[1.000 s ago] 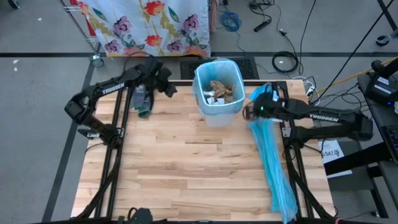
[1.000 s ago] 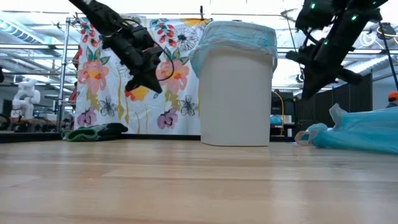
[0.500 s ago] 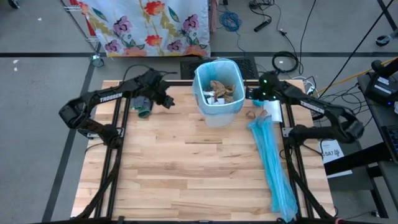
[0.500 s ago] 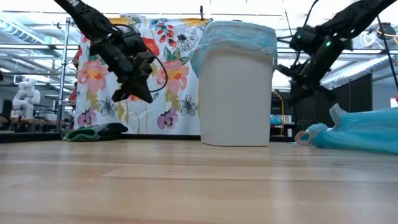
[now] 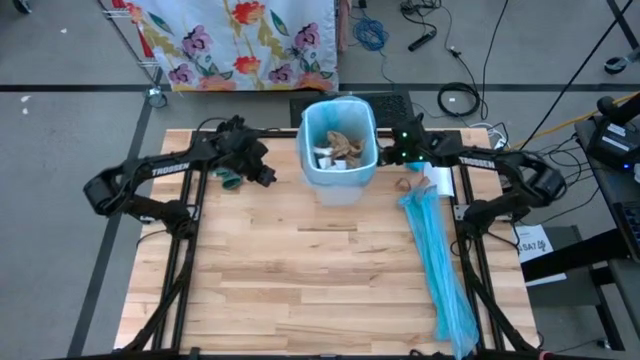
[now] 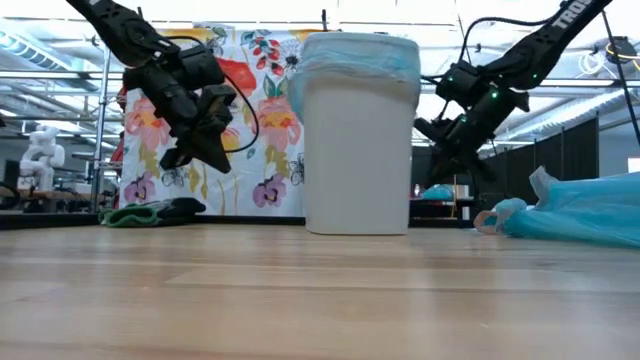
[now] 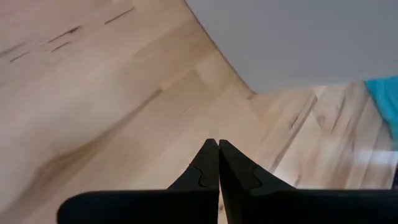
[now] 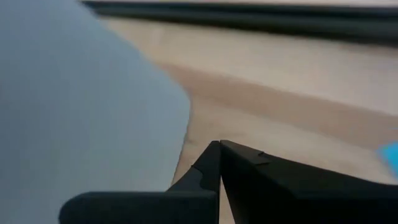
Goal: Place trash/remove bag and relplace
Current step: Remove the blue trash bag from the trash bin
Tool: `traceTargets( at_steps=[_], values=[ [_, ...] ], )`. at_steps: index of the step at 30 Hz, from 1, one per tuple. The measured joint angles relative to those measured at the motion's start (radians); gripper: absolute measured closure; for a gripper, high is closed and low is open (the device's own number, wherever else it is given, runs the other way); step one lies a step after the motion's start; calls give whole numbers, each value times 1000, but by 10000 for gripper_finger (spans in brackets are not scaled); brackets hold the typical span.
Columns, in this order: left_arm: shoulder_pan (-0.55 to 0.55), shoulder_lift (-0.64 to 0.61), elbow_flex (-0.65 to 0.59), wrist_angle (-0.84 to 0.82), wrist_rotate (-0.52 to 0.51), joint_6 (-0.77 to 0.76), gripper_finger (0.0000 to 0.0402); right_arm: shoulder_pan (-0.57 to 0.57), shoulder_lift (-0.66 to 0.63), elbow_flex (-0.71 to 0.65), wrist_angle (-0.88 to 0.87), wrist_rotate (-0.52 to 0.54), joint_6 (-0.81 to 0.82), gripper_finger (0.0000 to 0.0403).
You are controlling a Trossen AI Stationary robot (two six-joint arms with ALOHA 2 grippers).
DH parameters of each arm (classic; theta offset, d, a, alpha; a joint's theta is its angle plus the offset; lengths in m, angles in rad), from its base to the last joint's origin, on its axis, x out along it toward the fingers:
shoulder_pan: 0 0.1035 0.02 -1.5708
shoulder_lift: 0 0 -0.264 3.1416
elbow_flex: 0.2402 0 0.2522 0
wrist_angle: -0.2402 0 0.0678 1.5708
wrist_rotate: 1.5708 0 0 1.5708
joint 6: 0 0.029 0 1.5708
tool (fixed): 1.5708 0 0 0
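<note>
A white bin (image 5: 340,170) stands on the wooden table near its far edge, lined with a light-blue bag (image 6: 355,55) folded over the rim. Inside lies the trash (image 5: 342,146), crumpled brown paper and white tissue. My right gripper (image 5: 392,153) is shut and hangs in the air right beside the bin's right wall, below the rim; the grey wall (image 8: 81,99) fills its wrist view next to the fingers (image 8: 219,147). My left gripper (image 5: 263,173) is shut too, off the table left of the bin (image 7: 298,37), with a gap between them. My right gripper comes slanting down from the table's right at the bin's right wall (image 5: 377,155), fingers shut. I cannot tell whether it touches the wall.
Long light-blue plastic sheets (image 5: 440,265) lie along the table's right side, bunched at their far end (image 6: 575,215). A dark green bundle (image 5: 229,176) lies behind the left gripper. A small ring (image 5: 404,184) lies right of the bin. The near half of the table (image 5: 320,290) is bare wood except for the plastic sheets on the right.
The right gripper swung toward the table's far edge, then left and down to the bin's right side. The bin then slid a little toward the table's left, staying upright. The left gripper moved down and toward the near edge, left of the bin.
</note>
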Motion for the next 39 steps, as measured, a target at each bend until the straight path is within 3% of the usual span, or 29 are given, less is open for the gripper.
traceTargets(
  at_steps=[7, 11, 19, 27, 33, 39],
  values=[
    [0, -32, -12, 27, -1, -25, 400, 148, 37, 0, 54, -15, -13, 403],
    [0, -35, -12, 26, -3, -25, 400, 200, 26, 0, -22, 7, 27, 403],
    [0, -35, -12, 21, -4, -26, 400, 179, -133, 0, -226, 29, 132, 403],
    [0, -35, -12, 23, -4, -27, 400, 161, -363, 0, -133, -21, 168, 402],
    [16, -55, -12, 94, 22, -53, 400, 161, -402, 0, -126, -25, 209, 376],
    [155, -93, -12, 135, 87, -63, 400, 161, -399, 0, -126, -46, 226, 340]
  ],
)
